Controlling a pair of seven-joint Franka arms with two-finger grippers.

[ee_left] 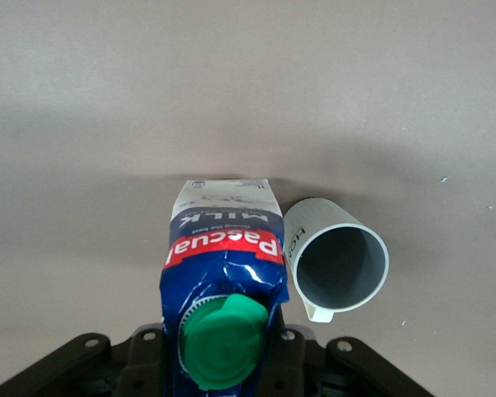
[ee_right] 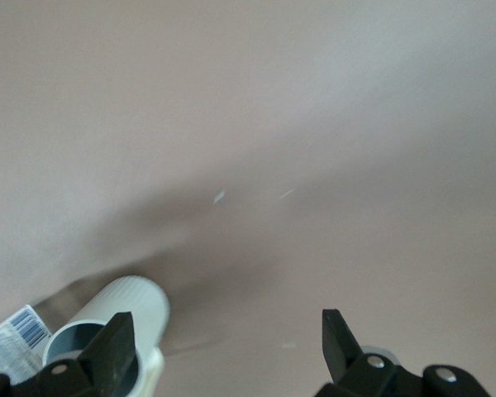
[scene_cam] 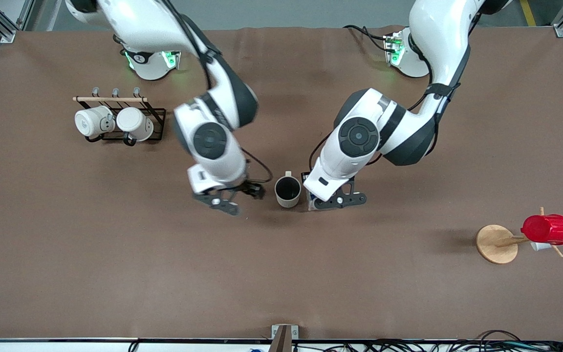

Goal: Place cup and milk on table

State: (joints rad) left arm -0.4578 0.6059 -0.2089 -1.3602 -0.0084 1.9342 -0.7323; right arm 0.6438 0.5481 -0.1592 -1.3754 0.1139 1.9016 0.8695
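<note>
Okay, my left gripper is clamped on the milk, standing on the table. Cup sits upright just beside it, between both grippers. Right gripper has fingers spread, empty, just beside the cup.

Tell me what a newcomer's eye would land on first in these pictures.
At the table's middle, both arms crowd two small things standing side by side: the cup and the milk carton. The left claw is shut on the milk, while the right claw hangs open just beside the cup, toward the right arm's end. Next the eye jumps to the red ribbed cup on a wooden stand at the left arm's end.
</note>
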